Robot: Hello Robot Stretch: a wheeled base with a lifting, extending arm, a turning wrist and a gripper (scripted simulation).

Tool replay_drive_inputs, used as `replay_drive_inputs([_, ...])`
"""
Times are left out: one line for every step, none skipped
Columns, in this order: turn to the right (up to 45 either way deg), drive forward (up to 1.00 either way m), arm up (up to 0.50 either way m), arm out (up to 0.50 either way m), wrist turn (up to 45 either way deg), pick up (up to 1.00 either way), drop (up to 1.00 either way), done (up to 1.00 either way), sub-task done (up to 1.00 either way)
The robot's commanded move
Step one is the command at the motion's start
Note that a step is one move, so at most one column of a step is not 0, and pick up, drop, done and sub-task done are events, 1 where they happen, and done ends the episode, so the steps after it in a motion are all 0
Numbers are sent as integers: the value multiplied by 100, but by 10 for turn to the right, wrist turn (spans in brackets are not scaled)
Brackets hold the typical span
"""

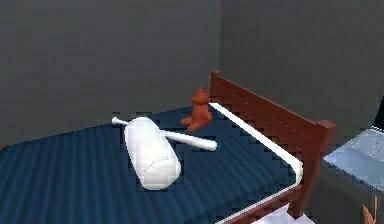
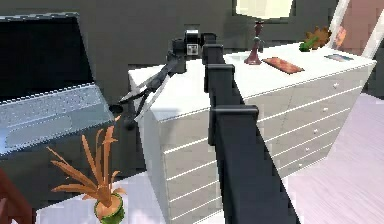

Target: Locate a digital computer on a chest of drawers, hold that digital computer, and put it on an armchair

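Laptop: hung at the far end of the gripper, off the dresser's left end and clear of every surface, with only the plant and floor below. Judged held, and lifted clear so that it could be carried away to the armchair. Also seen at the forward view's right edge, just beside the bed.

Gripper: fingers reached down and left to the laptop's right edge. Whether they were spread or pressed together could not be told.

Orientation of laptop: lid up, dark screen facing the robot, grey keyboard deck near level. Long axis ran across the arm side view, left to right, rising slightly toward the gripper. Gripped at one short end, it would probably sag or swing if the base turned sharply.

Arm: extended over the dresser, so as to reach its far left end.

Dresser: white, several drawers. On top stood a lamp, with a flat reddish thing just beside it.

Bed: dark blue cover, wooden headboard. It carried a pillow, a bat and a teddy.
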Motion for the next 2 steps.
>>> replay_drive_inputs([0, 0, 0, -48, 0, 0, 0, 0, 0])
replay_drive_inputs([-450, 0, 0, 0, 0, 0, 0, 0, 0])
